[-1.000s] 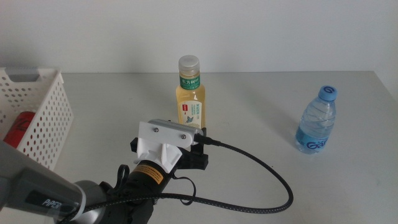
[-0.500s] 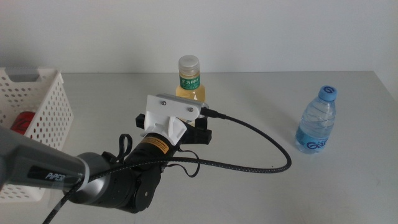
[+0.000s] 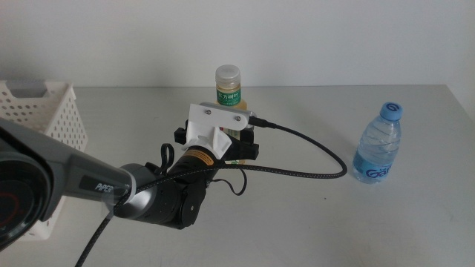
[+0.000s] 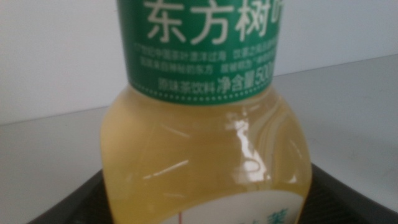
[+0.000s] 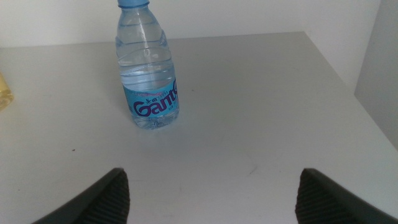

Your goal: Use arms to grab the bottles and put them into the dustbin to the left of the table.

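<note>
Dustbin: the white perforated dustbin sits at the left edge of the middle view, its handle slot near the top rim; something red shows low at the frame's left edge, too cut off to name.
Left arm: it comes in from the lower left of the middle view, black, with a white camera mount and a thick braided cable looping off to the right.
Left gripper: the left gripper is at the tea bottle, centre of the middle view; its jaws stand apart on either side of the bottle's lower body (whether they touch it cannot be told).
Tea bottle: the pale-yellow tea bottle stands upright on the desk, grey cap up; in the left wrist view it fills the frame, green label above.
Water bottle: the clear, blue-capped water bottle stands upright at the right of the middle view, well apart from the tea bottle.
Right gripper: the right gripper waits with jaws open, the water bottle ahead of it, untouched.
</note>
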